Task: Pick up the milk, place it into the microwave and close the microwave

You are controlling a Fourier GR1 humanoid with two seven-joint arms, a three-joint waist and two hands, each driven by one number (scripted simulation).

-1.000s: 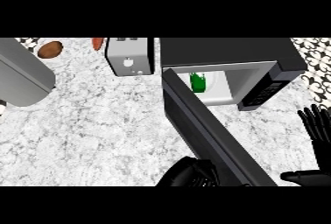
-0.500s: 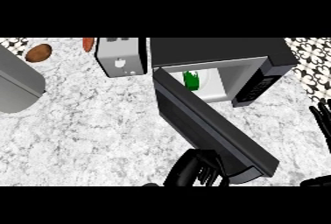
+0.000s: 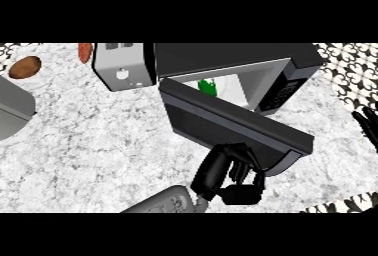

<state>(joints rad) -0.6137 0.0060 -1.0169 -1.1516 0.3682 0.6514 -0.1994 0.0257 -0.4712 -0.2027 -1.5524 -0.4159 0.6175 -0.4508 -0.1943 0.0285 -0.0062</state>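
The black microwave (image 3: 236, 57) stands at the back of the counter, and its door (image 3: 229, 125) hangs partly open, swung out to the front right. Through the gap I see the milk (image 3: 209, 86), a white and green carton, inside the cavity. My left hand (image 3: 225, 170) rests against the outer face of the door near its free edge, fingers relaxed on the panel and holding nothing. Only the straight fingers of my right hand (image 3: 365, 125) show, at the view's right edge, away from the microwave.
A silver toaster (image 3: 122, 70) stands just left of the microwave. A brown round item (image 3: 26, 67) and a red one (image 3: 85, 50) lie at the back left. A grey appliance (image 3: 11, 110) sits at the left edge. Patterned tiles (image 3: 347, 65) border the right side.
The microwave door has swung further toward shut with my left hand moving up along with it. My right hand has slid out toward the right edge.
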